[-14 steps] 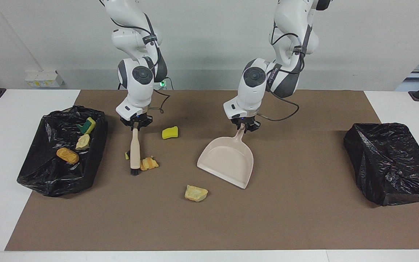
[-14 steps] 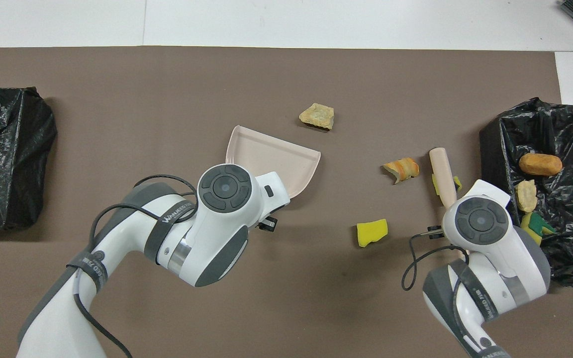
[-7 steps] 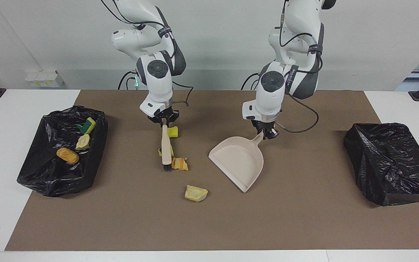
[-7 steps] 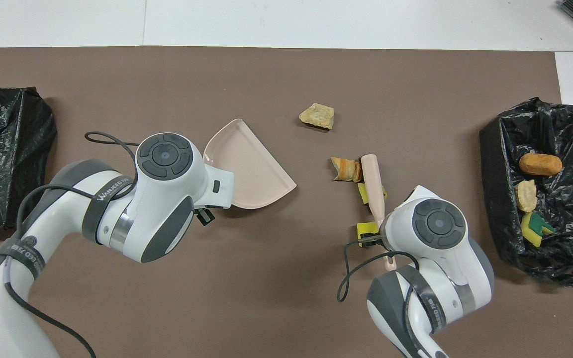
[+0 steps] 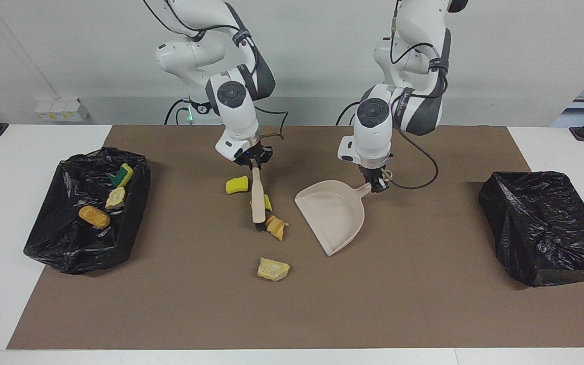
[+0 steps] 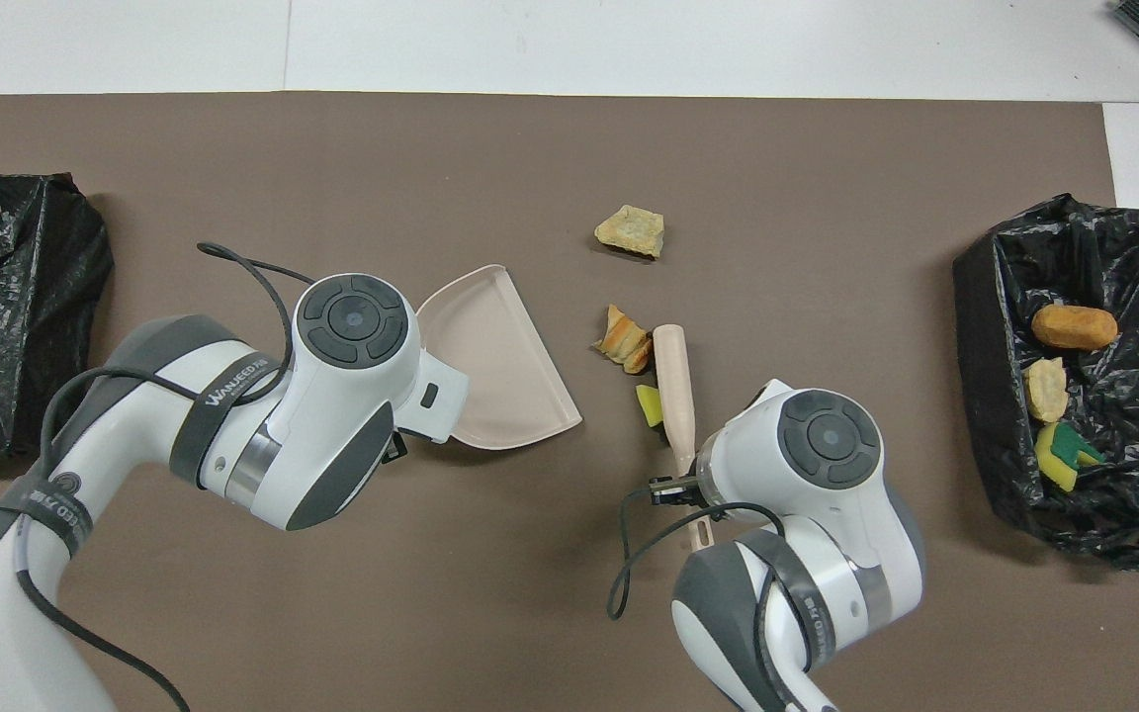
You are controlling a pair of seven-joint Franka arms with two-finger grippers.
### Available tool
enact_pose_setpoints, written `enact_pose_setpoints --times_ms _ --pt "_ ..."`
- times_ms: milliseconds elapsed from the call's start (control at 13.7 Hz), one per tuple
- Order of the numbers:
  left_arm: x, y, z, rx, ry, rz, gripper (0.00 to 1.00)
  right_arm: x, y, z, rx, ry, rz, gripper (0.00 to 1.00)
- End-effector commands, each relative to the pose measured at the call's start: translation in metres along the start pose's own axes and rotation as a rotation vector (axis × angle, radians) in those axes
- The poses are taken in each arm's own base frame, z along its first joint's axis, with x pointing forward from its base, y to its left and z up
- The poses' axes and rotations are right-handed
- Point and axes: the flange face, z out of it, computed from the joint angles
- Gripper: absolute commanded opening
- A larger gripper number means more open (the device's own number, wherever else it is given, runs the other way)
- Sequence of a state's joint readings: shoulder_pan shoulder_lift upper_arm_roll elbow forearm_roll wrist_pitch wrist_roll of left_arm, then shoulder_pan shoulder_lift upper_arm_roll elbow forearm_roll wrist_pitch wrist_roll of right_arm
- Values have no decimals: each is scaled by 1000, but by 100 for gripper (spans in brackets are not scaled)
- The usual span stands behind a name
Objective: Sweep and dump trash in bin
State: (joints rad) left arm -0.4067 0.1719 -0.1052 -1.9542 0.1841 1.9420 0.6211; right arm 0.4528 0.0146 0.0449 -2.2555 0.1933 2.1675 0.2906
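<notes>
My right gripper (image 5: 254, 163) is shut on the beige brush (image 5: 258, 200) (image 6: 674, 381), bristles down on the mat. Golden-brown pastry bits (image 5: 276, 227) (image 6: 625, 341) and a small yellow sponge piece (image 5: 267, 203) (image 6: 648, 403) lie against the brush, on the side toward the dustpan. My left gripper (image 5: 377, 184) is shut on the handle of the beige dustpan (image 5: 333, 213) (image 6: 495, 361), its mouth open toward the brush. A yellow sponge chunk (image 5: 236, 184) lies beside the brush, toward the right arm's end. A tan bread chunk (image 5: 273, 269) (image 6: 631, 229) lies farther from the robots.
A black-lined bin (image 5: 69, 253) (image 6: 985, 297) at the right arm's end holds a pastry (image 5: 94, 216), a bread chunk (image 5: 115, 197) and a green-backed sponge (image 5: 121, 175). A second black-lined bin (image 5: 540, 223) (image 6: 6, 307) stands at the left arm's end.
My right gripper swept the brush toward the left arm's end, pushing the pastry bits and small yellow piece closer to the dustpan. My left gripper turned the dustpan's mouth toward the brush.
</notes>
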Motion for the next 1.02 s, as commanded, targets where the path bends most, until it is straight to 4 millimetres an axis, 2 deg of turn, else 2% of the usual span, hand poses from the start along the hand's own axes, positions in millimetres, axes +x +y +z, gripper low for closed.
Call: enact_pose_setpoints --times_ms 0,73,292,365,512,585,731,877,950 --pt "1 6 -4 25 -11 49 0 6 -24 3 50 -23 -50 0" --pt "4 7 -1 25 -9 84 0 6 -36 -1 88 -27 -109 0" --pt "9 11 -3 38 3 204 0 14 -52 -14 278 -57 -156 0" --pt "9 11 -2 38 3 205 0 15 -57 -25 322 -56 -155 0" --pt "10 12 -2 40 5 206 0 19 -59 -61 376 -98 -156 0" --pt "10 11 -3 43 11 204 0 21 -48 -80 373 -123 -160 0" --pt "10 10 -2 42 13 201 0 19 -15 -102 350 -145 -143 0" --pt "9 8 -2 39 17 190 0 26 16 -106 247 -130 -147 0" --pt "9 7 -2 38 17 189 0 30 23 -105 185 -109 -159 0"
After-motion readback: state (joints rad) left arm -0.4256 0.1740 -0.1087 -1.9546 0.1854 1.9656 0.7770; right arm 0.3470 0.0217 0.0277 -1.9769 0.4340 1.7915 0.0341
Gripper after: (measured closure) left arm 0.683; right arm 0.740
